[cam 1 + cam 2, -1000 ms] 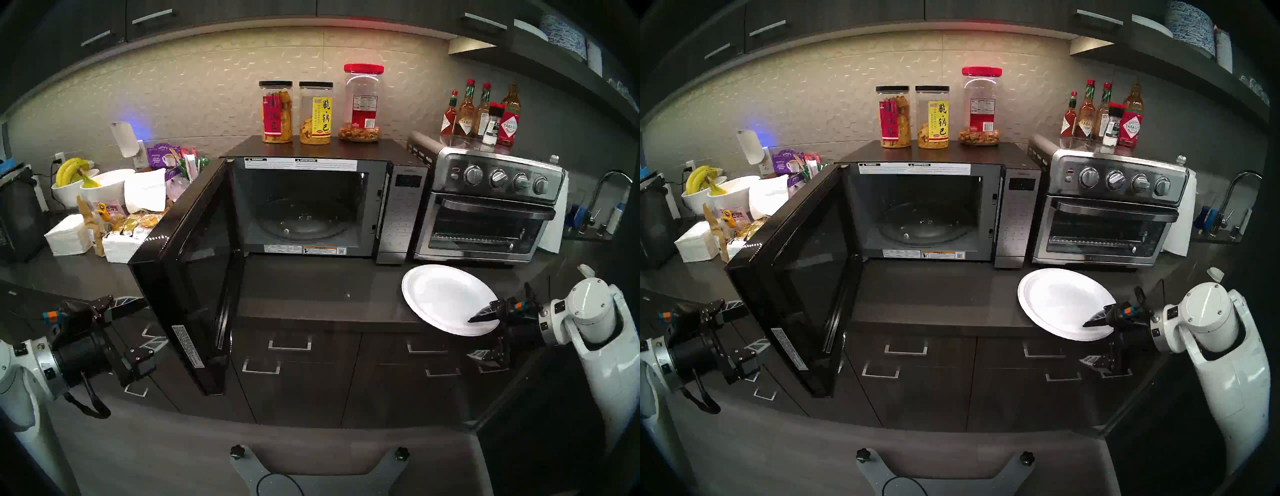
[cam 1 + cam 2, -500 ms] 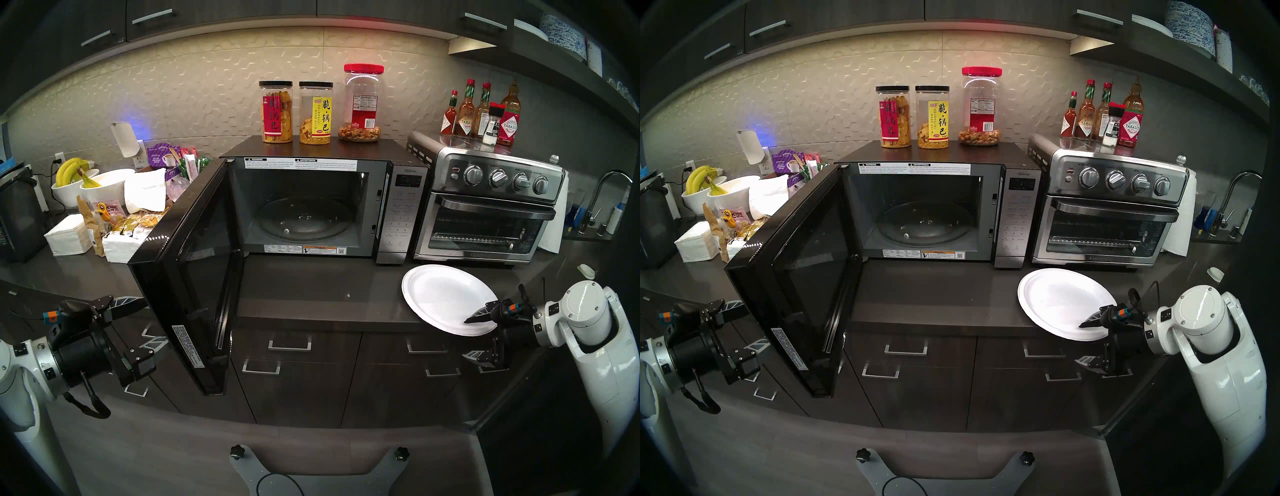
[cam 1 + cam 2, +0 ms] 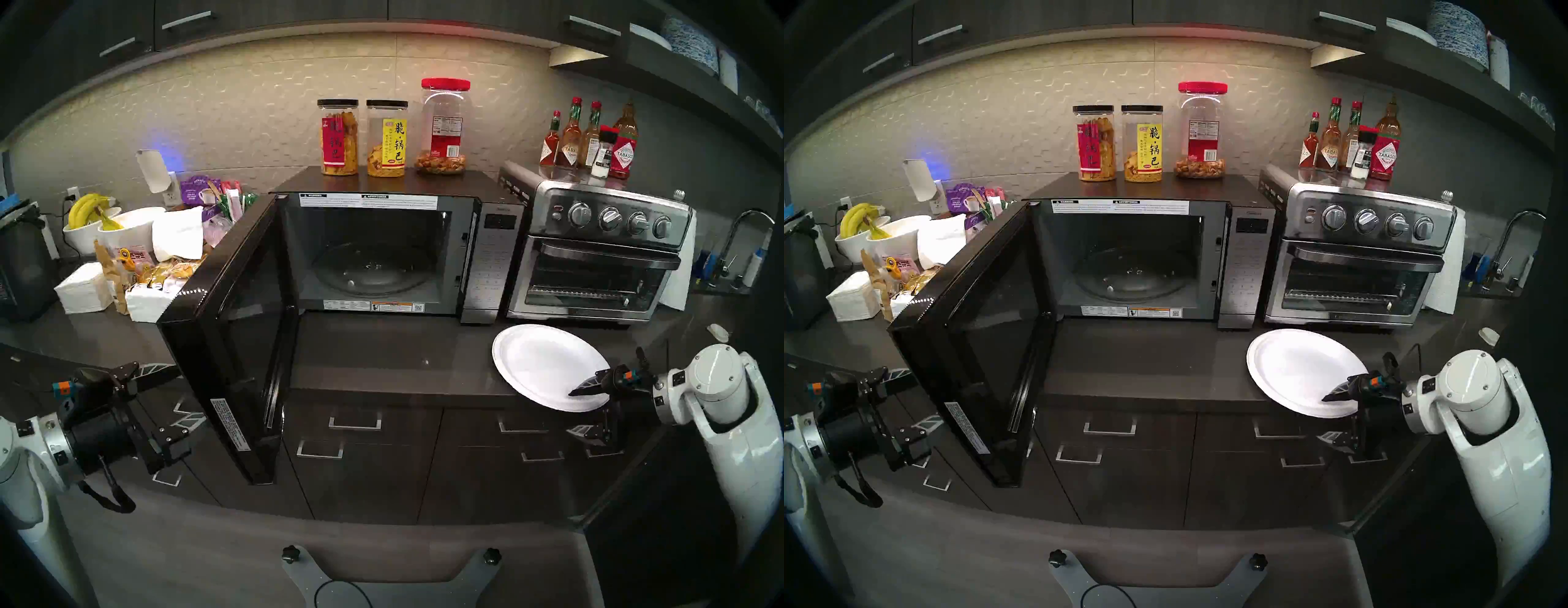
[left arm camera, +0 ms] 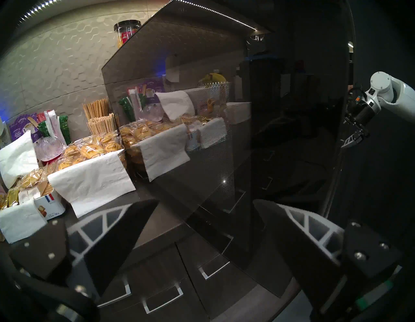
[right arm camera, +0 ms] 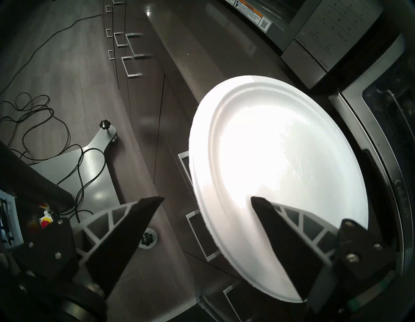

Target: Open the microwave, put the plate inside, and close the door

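The black microwave (image 3: 492, 263) stands on the counter with its door (image 3: 237, 331) swung wide out to the left; the glass turntable (image 3: 373, 267) inside is bare. A white plate (image 3: 543, 361) lies on the counter's front right, its near edge overhanging. My right gripper (image 3: 570, 412) is open and straddles that overhanging rim. In the right wrist view, one finger lies over the plate (image 5: 280, 157) and the other hangs below it, apart from it. My left gripper (image 3: 189, 395) is open and holds nothing, just left of the door's outer face (image 4: 280, 135).
A silver toaster oven (image 3: 594, 263) stands right behind the plate. Jars (image 3: 386, 140) sit on the microwave, sauce bottles (image 3: 589, 140) on the oven. Bowls with bananas (image 3: 97, 220), napkins and snacks (image 3: 161, 276) crowd the left counter. Drawer handles (image 3: 355, 422) line the cabinet front.
My right gripper slid slightly left over the plate's rim, and its lower finger has risen, narrowing the jaws. The left arm, door and plate have not moved.
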